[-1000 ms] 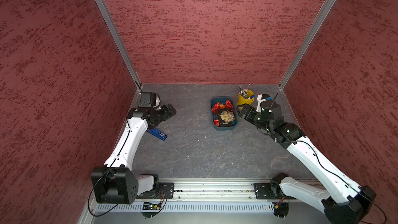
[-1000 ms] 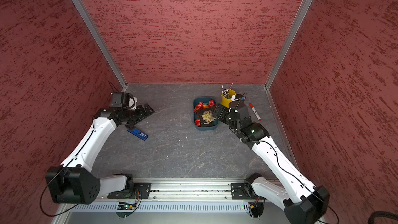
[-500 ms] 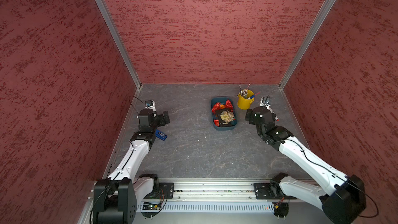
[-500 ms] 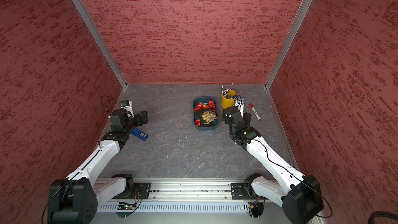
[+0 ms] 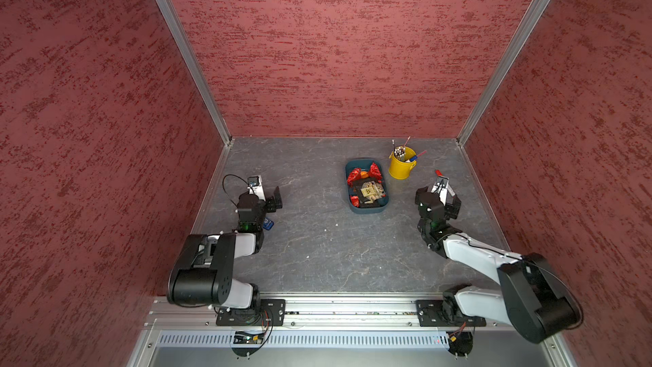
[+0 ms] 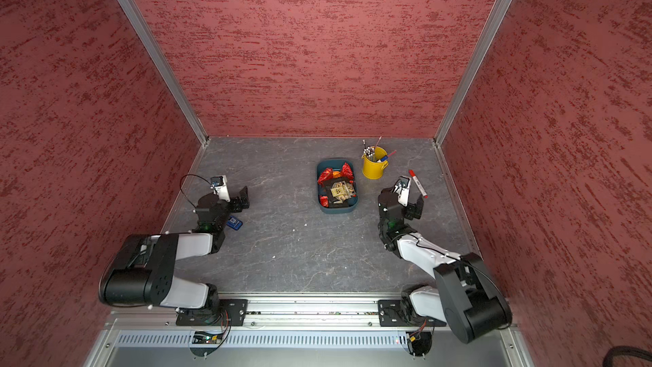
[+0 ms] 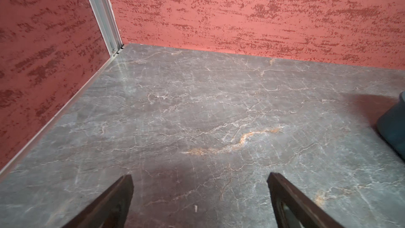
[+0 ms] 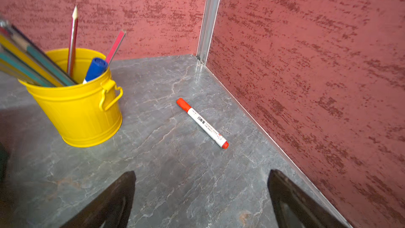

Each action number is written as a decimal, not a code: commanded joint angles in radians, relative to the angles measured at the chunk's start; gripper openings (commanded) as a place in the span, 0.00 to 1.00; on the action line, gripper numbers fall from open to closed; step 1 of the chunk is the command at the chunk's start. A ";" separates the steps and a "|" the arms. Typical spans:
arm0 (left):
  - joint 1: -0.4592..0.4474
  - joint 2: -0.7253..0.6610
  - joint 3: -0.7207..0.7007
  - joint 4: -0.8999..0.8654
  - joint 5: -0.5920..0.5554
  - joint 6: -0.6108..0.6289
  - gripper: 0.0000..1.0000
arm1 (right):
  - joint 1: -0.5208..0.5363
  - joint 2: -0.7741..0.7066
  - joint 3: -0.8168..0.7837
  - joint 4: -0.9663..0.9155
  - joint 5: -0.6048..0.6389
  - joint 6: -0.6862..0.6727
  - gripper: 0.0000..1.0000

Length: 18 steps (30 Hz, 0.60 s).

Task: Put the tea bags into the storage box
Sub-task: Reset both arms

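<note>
Item count: one storage box (image 5: 369, 209), one yellow cup (image 5: 401, 170), one marker (image 8: 202, 123), one blue tool (image 6: 234, 223).

All visible tea bags (image 5: 367, 189) lie heaped inside the box. There are at least three red foil packets, one orange, and dark sachets with beige labels. Overlap prevents an exact total, and the label print is too small to read.

The cup stands just beside the box's far right corner. The red-capped marker, printed "白板笔", lies further right. The blue tool lies well left of the box.

My left pincer (image 7: 200, 177), left of the box, and my right pincer (image 8: 201, 173), right of it, are both spread wide, grasping nothing.
</note>
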<state>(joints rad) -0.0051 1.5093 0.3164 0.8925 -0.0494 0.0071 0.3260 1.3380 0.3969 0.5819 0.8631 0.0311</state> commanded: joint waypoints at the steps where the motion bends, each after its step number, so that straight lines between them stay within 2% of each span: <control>1: -0.023 0.022 -0.018 0.152 -0.030 0.037 1.00 | -0.008 0.137 -0.032 0.518 0.043 -0.208 0.98; 3: -0.028 0.038 -0.006 0.160 -0.019 0.055 1.00 | -0.010 0.228 -0.045 0.603 0.030 -0.197 0.98; 4: -0.026 0.026 -0.001 0.129 -0.020 0.044 1.00 | -0.011 0.282 -0.053 0.706 0.034 -0.223 0.98; 5: -0.027 0.032 0.000 0.141 -0.028 0.046 1.00 | -0.006 0.297 -0.044 0.726 0.048 -0.254 0.99; 7: -0.027 0.029 0.009 0.115 -0.042 0.036 1.00 | -0.015 0.257 -0.069 0.679 -0.006 -0.206 0.98; 11: -0.024 0.036 0.013 0.120 -0.050 0.038 1.00 | -0.118 0.163 -0.143 0.612 -0.280 -0.100 0.98; 14: -0.024 0.036 0.013 0.119 -0.049 0.039 1.00 | -0.203 0.126 -0.106 0.464 -0.470 -0.041 0.98; 16: -0.024 0.035 0.013 0.117 -0.050 0.037 1.00 | -0.230 0.156 -0.057 0.385 -0.607 -0.052 0.98; 17: -0.024 0.035 0.013 0.117 -0.051 0.038 1.00 | -0.231 0.199 -0.056 0.404 -0.647 -0.061 0.98; 18: -0.025 0.034 0.013 0.117 -0.050 0.037 1.00 | -0.228 0.254 -0.073 0.531 -0.625 -0.082 0.98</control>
<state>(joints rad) -0.0292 1.5455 0.3153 0.9882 -0.0879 0.0349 0.1013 1.5112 0.3172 1.0756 0.4282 -0.0555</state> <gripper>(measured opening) 0.997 0.982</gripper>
